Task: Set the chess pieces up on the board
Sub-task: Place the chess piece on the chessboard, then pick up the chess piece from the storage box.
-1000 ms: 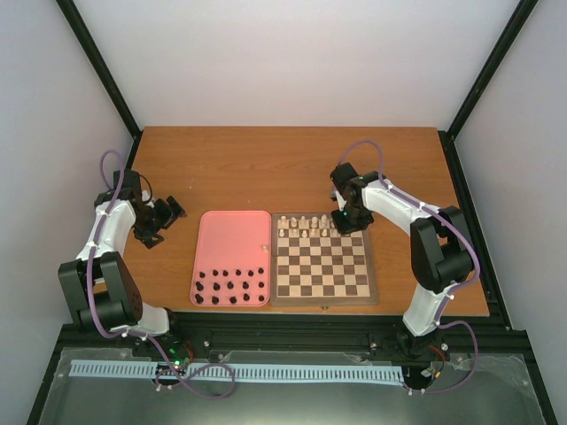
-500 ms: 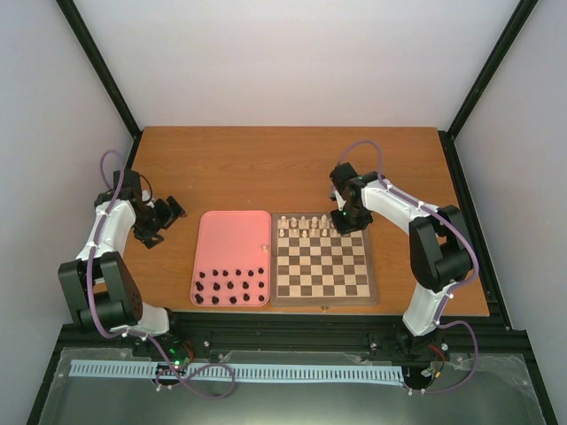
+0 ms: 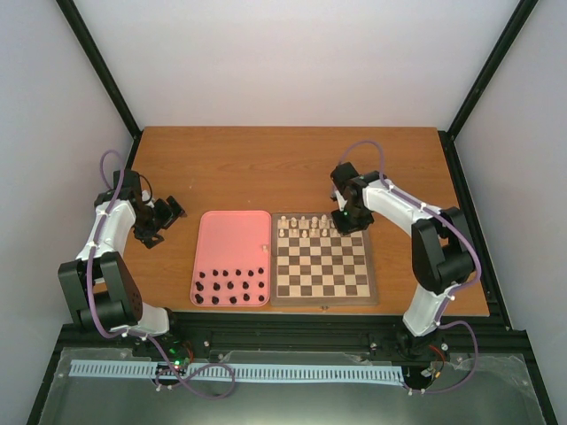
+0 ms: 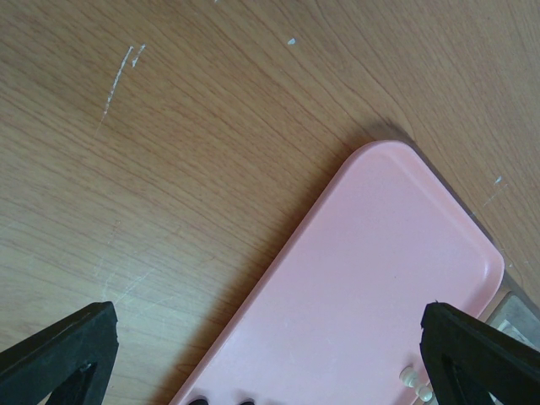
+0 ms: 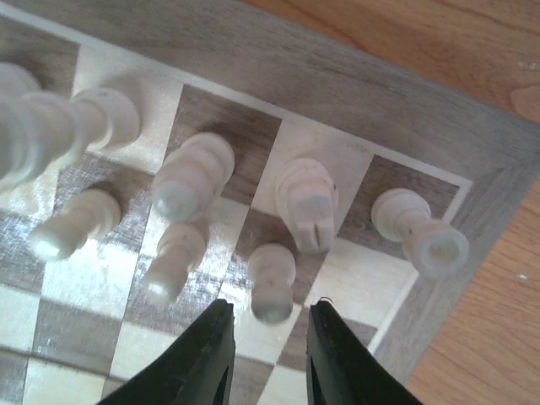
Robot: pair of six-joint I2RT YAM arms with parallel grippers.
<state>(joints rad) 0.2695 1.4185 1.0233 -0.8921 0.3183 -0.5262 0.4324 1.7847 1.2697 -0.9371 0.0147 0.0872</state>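
Widest of all, a brown wooden bench [image 3: 266,168]. Toward its near edge, right of the middle, the board [image 3: 322,270], square to the edges. Flush against the board's side facing the bench's left edge, a pink tray [image 3: 232,239].

Out by the left edge of the bench, well apart from the board, the left gripper [image 3: 168,212]. Fingers [image 4: 59,359] spread wide and holding nothing, above bare wood and one rounded corner of the tray.

Over the board's corner nearest the far right of the bench, the right gripper [image 3: 341,220], pointing down among the pieces.

Along the near end of the tray, three loose rows of black figures [image 3: 232,288]. On the board's two far rows, the cream chess pieces [image 3: 306,226], closely packed, taller ones behind and pawns in front.

Between the right fingers [image 5: 202,363], set at a narrow gap, the head of one pawn [image 5: 272,283], a sliver of board showing on either side. Neighbouring pieces crowding close beside and behind it.
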